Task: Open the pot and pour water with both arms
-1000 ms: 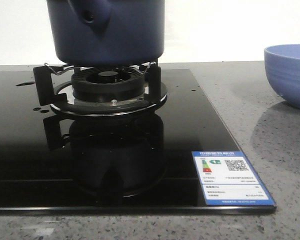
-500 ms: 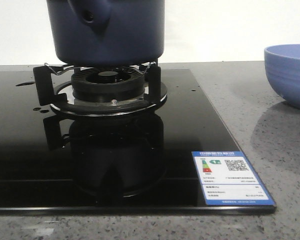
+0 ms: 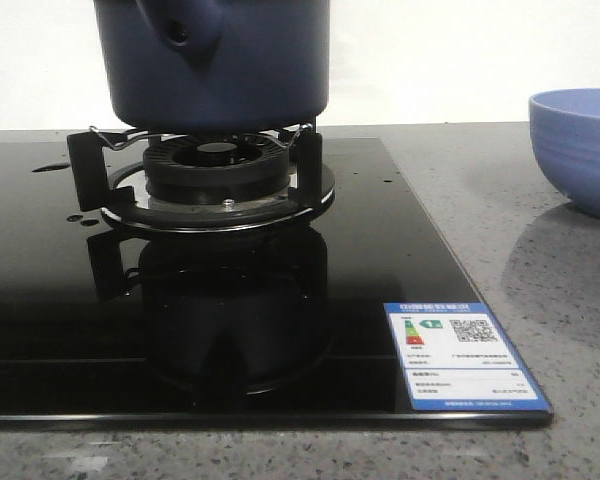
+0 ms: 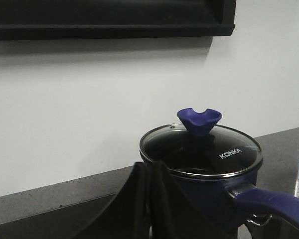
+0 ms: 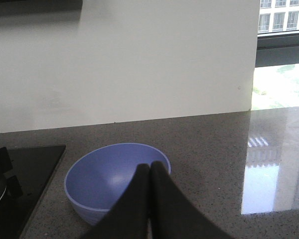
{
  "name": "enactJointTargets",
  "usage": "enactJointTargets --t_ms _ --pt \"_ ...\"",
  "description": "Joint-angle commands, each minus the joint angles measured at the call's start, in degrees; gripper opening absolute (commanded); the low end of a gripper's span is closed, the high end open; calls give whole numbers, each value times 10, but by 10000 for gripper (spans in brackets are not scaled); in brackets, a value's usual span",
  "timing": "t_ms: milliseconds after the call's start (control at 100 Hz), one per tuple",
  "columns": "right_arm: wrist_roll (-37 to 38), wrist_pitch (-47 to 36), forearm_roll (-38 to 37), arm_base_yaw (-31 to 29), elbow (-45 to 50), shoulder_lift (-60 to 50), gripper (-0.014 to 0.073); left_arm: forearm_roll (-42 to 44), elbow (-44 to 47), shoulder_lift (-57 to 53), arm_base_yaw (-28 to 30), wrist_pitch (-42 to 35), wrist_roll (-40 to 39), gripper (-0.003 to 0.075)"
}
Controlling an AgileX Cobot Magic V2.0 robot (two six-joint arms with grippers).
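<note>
The dark navy pot (image 3: 212, 62) stands on the burner's trivet (image 3: 216, 170) of the black glass hob, its stubby handle with a round hole pointing toward the camera. In the left wrist view the pot (image 4: 209, 191) wears a glass lid (image 4: 202, 149) with a blue knob (image 4: 199, 121) and its blue handle (image 4: 271, 205) sticks out. My left gripper (image 4: 149, 166) is shut and empty, short of the pot's side. My right gripper (image 5: 150, 167) is shut and empty, above the near rim of the pale blue bowl (image 5: 107, 178). Neither gripper shows in the front view.
The pale blue bowl (image 3: 577, 150) stands on the grey stone counter to the right of the hob (image 3: 60, 330). A blue energy label (image 3: 460, 355) is stuck on the hob's front right corner. A white wall runs behind; a window lies at the far right.
</note>
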Motion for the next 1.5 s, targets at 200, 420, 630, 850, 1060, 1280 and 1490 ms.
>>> enactJointTargets --t_ms 200,420,630,850,1060,1280,1490 --pt "-7 -48 2 1 -12 8 -62 -22 -16 2 -1 -25 -2 -20" --pt "-7 -48 2 1 -12 8 -62 436 -14 0 0 -8 -308 -20" --pt "-7 -48 2 1 -12 8 -62 915 64 -37 22 -41 -769 -20" --pt "-7 -48 2 1 -12 8 -62 935 236 -175 125 -80 -885 -20" --pt "-7 -48 2 1 -12 8 -62 1025 298 -230 178 -29 -977 -20" --pt "-7 -48 2 1 -12 8 -62 1032 298 -230 198 70 -977 -20" --pt "-7 -48 2 1 -12 8 -62 1029 298 -230 205 108 -975 -20"
